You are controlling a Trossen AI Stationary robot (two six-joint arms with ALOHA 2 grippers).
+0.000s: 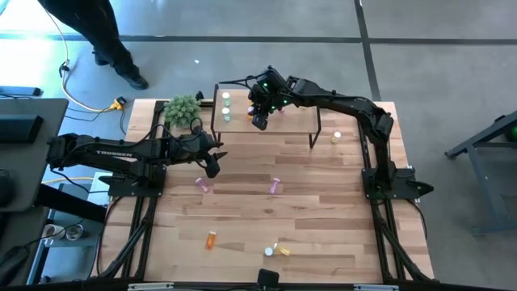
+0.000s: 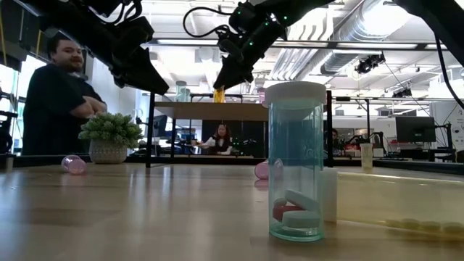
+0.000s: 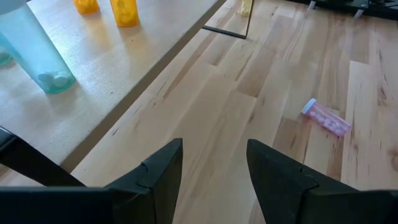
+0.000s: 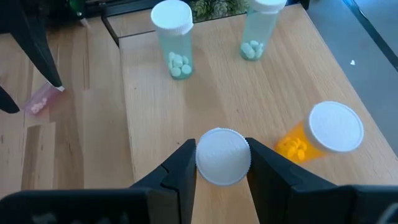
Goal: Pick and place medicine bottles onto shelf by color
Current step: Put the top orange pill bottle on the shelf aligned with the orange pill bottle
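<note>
Nearest the low camera stands a green medicine bottle (image 2: 296, 163), upright on the tabletop (image 1: 323, 218) with a few tablets at its bottom. Farther back, the right gripper (image 4: 222, 163) hangs over the shelf (image 1: 295, 123), its jaws closed narrowly on the white cap of a bottle it holds upright; in the low view that bottle (image 2: 218, 94) looks orange and hangs just above the board. An orange bottle (image 4: 320, 132) already stands on the shelf just beside it, and two green bottles (image 4: 176, 38) stand well apart from them toward the plant (image 1: 182, 109).

The left gripper (image 3: 214, 177) hovers over the tabletop near the shelf's edge, jaws partly open and empty, with a pink bottle (image 3: 326, 117) lying on its side ahead of it.

The risk is at the release: the held bottle is gripped by the cap alone and may tilt as the jaws part, tipping into its orange neighbour. Several bottles remain lying on the tabletop, including another pink one (image 1: 275, 186); being round, they could roll from a careless approach.
</note>
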